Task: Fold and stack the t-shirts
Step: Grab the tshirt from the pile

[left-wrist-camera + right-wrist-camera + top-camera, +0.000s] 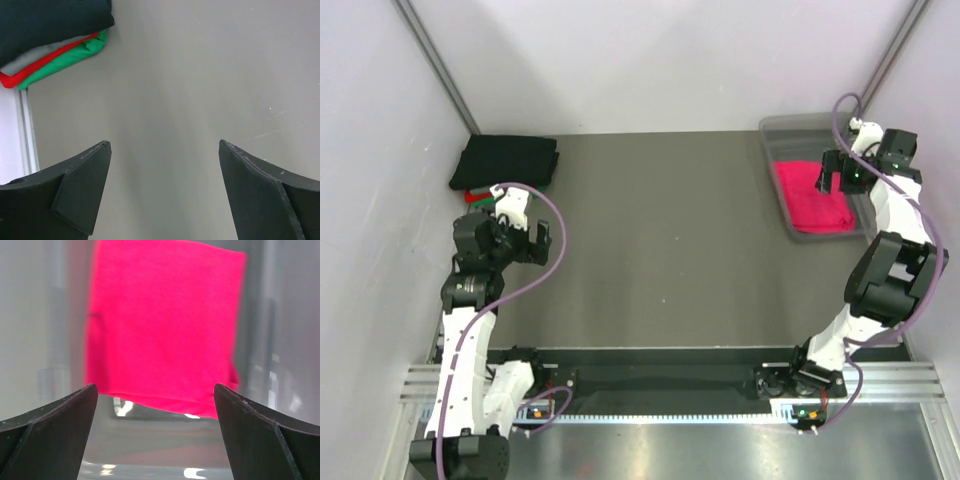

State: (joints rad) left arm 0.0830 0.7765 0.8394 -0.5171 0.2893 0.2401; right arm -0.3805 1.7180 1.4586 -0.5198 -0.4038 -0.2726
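Built of slim white shell links and blocky black joint housings: left arm and right arm alike. Looped with a thin lilac cable on the left, another lilac cable on the right. Tipped with matte black wedge-shaped fingers, flat-faced, sharp-edged. Dotted with a small green lamp near the right wrist.

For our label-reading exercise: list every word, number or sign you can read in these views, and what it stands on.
No text is readable.
Left gripper fingers: faint raised marks on one edge, too small to read.
Pink t-shirt, folded stack, clear bin: nothing printed shows.
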